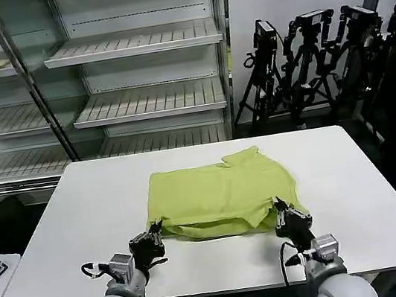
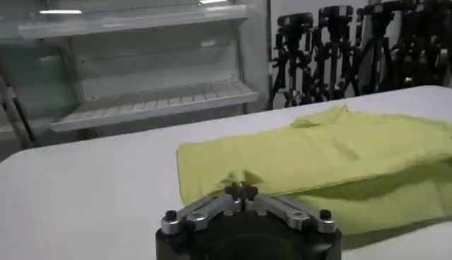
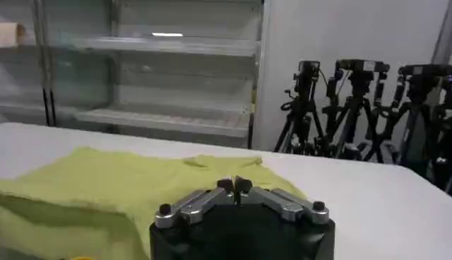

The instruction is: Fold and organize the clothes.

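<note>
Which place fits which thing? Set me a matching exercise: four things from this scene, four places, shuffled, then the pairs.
Things:
1. lime shirt
2. left gripper
3. right gripper
4. camera tripods

Places:
A. on the floor beyond the table's right far corner
B. at the shirt's near right corner
C. folded, mid-table
D. at the shirt's near left corner

Pairs: 1-C, 2-D, 3-B, 4-A

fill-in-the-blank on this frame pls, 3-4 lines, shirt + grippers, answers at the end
1. The shirt lying on the white table is lime yellow-green and already partly ____.
2. The left gripper sits at the shirt's near ____ corner.
3. The right gripper has its fingers ____.
4. Behind the table stand empty ____.

Missing words: folded; left; shut; shelves
</note>
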